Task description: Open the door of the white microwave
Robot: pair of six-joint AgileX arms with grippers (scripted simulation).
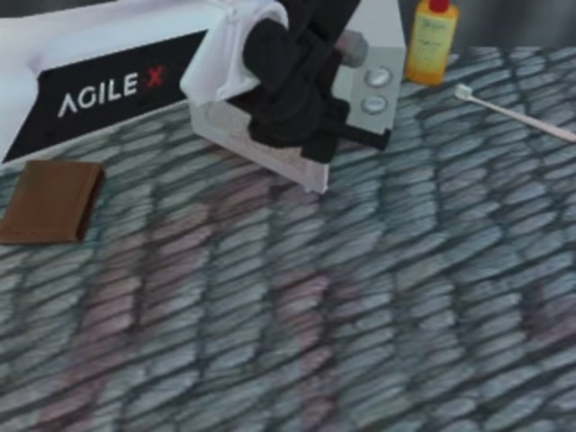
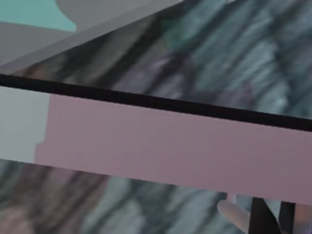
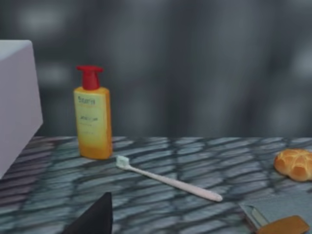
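Here the white microwave (image 1: 378, 36) stands at the worktop's (image 1: 360, 315) far edge, its door (image 1: 270, 148) swung out toward the front, pale teal interior visible in the left wrist view. The left gripper (image 1: 310, 135) sits at the door; I cannot tell its fingers' state. "AGILE X" marks the arm. Beside the microwave stands an orange bottle (image 1: 431, 40), label unreadable.

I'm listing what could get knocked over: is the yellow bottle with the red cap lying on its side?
No, the yellow bottle stands upright on the table, red cap up, near the toothbrush.
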